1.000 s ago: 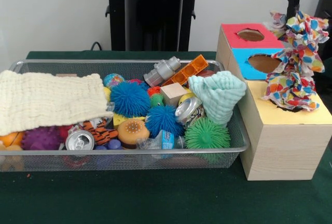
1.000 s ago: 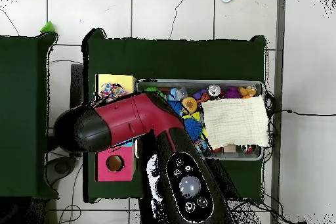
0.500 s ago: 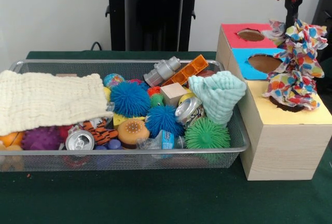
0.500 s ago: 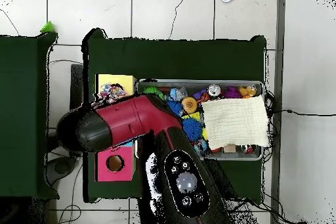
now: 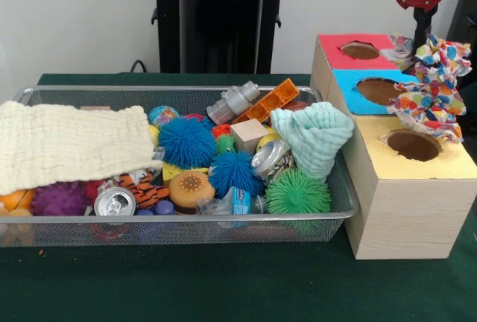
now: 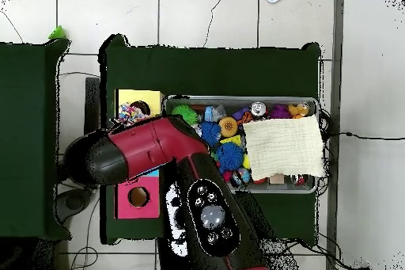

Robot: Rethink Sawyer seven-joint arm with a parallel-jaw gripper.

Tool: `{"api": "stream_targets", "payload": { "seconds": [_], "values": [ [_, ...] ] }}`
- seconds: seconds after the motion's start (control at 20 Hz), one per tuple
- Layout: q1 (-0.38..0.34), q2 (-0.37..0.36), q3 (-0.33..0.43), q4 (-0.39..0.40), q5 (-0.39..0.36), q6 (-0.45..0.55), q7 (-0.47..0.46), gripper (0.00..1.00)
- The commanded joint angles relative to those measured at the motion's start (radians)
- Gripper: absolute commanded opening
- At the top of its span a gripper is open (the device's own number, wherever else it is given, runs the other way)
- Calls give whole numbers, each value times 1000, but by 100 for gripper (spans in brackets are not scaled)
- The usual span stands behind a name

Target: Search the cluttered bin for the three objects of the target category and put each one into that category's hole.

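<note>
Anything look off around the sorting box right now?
Yes. The colourful spotted cloth hangs bunched from the pincer above the wooden box, beside and above the yellow section's hole, which shows open and empty. None of the cloth is inside it.

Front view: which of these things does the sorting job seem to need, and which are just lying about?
Job, seemingly cloths: patterned cloth, mint cloth, cream cloth, yellow hole, wire bin.
Lying about: blue spiky ball, green spiky ball, drink can, orange brick.
</note>
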Motion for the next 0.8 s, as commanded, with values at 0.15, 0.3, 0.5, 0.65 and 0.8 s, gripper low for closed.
{"api": "stream_targets", "payload": {
  "seconds": [0.15, 0.3, 0.5, 0.65, 0.8],
  "values": [
    [1, 41, -57, -34, -23, -53, 173, 0],
    [6, 42, -63, -26, -29, -69, 176, 0],
    [7, 41, -62, -30, -32, -83, 163, 0],
    [6, 38, -55, -37, -28, -87, 151, 0],
    [-2, 25, -46, -24, -26, -97, 138, 0]
  ]
}}
